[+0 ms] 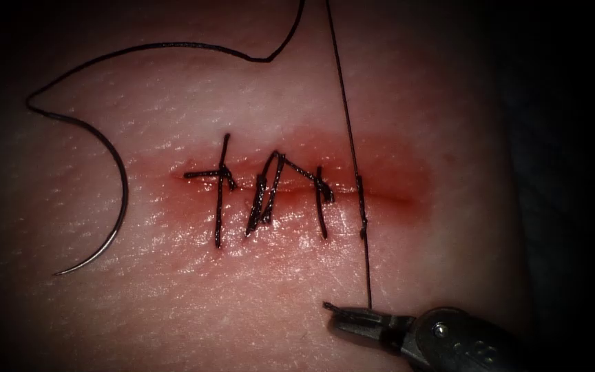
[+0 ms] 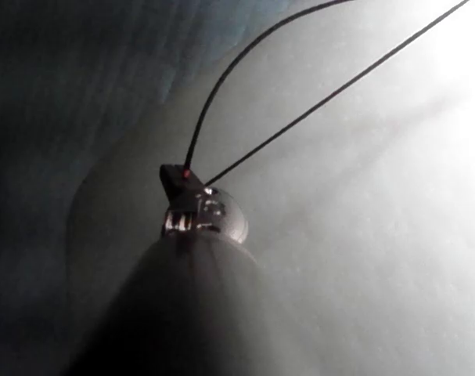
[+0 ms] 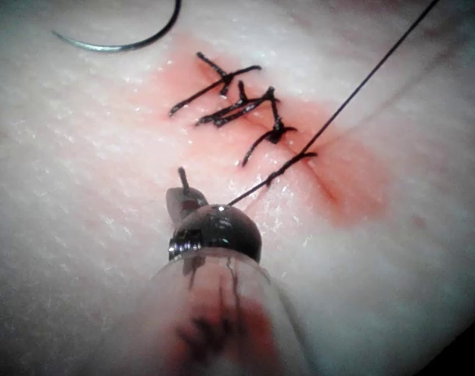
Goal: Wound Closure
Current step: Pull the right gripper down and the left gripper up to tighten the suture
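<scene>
Pale pink pork tissue (image 1: 173,303) with horizontal red-stained cut (image 1: 297,189), crossed by dark stitches (image 1: 270,196).
Right metal claw (image 1: 352,318) clamped on taut dark thread (image 1: 352,151) below cut; left claw (image 2: 182,178) clamped on two strands; curved steel needle (image 1: 108,213) lying free on tissue, left of cut.

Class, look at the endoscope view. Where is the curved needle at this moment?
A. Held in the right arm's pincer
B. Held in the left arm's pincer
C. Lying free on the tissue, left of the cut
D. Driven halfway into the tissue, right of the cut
C. The needle lies on the tissue left of the cut, in no pincer; the right pincer grips only the thread.
</scene>
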`<state>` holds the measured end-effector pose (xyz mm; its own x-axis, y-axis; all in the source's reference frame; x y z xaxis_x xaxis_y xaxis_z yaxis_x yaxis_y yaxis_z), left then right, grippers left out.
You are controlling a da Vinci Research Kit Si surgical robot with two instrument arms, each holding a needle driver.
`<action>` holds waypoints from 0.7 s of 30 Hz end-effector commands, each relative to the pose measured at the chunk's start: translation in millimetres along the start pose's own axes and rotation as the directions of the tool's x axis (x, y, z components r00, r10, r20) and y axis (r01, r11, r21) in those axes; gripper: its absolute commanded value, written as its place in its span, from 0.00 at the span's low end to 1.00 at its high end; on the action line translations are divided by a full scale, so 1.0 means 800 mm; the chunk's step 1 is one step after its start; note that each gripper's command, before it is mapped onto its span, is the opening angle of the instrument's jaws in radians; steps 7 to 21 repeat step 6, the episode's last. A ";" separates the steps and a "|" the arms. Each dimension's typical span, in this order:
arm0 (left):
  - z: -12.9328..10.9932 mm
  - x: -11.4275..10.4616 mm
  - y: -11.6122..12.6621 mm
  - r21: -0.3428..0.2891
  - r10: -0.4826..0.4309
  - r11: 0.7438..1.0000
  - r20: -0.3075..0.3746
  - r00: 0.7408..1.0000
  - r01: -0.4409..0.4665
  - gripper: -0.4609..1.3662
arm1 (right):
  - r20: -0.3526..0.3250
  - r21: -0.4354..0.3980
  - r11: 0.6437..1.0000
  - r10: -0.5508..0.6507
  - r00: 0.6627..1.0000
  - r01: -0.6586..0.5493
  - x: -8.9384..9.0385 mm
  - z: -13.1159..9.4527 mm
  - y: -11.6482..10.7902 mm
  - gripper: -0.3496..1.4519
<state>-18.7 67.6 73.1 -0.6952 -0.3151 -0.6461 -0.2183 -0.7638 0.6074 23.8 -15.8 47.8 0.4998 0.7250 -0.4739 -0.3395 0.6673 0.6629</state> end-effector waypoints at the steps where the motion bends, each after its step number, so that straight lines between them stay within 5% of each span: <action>1: 0.0000 0.0000 0.0000 -0.009 0.000 1.000 0.000 1.000 0.000 0.06 | 0.000 -0.004 1.000 0.001 1.000 -0.001 0.0000 0.0001 0.0000 0.00; 21: -0.0001 0.0000 0.0000 -0.009 0.000 1.000 0.000 1.000 0.000 0.06 | 0.000 -0.002 1.000 0.002 1.000 -0.002 0.0003 0.0004 -0.0002 0.00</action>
